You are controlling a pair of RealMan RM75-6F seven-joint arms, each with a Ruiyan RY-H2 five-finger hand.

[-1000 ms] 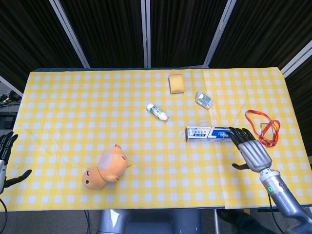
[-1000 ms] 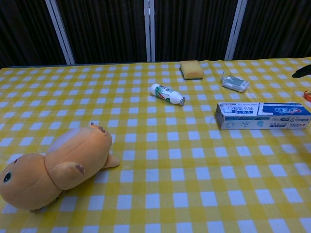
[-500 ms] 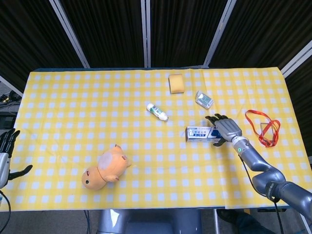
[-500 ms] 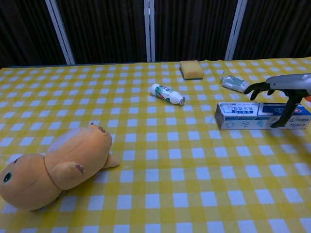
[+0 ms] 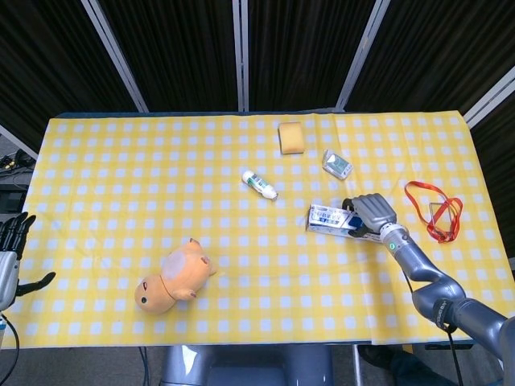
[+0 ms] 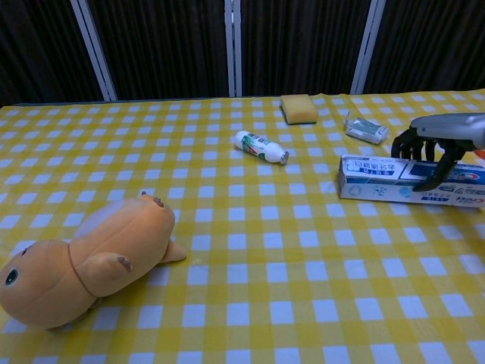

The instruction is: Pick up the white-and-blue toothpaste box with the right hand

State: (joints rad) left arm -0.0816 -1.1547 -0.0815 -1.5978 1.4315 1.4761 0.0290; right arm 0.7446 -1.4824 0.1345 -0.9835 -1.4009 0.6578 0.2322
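Observation:
The white-and-blue toothpaste box (image 5: 328, 219) (image 6: 379, 178) lies on the yellow checked cloth at the right of the table, slightly skewed. My right hand (image 5: 372, 213) (image 6: 436, 144) grips its right half: fingers curl over the far edge and the thumb presses the near face. The box's right end is partly hidden under the hand in the head view. My left hand (image 5: 10, 257) hangs off the table's left edge with fingers spread and nothing in it.
Behind the box lie a silver packet (image 5: 337, 164) (image 6: 366, 129), a yellow sponge (image 5: 290, 137) and a small white bottle (image 5: 259, 184). A red lanyard (image 5: 434, 211) lies right of the hand. An orange plush toy (image 5: 173, 276) (image 6: 83, 262) sits front left.
My right hand has moved from the table's near right onto the box and its fingers have closed around it. The box has turned slightly. The left hand has barely moved.

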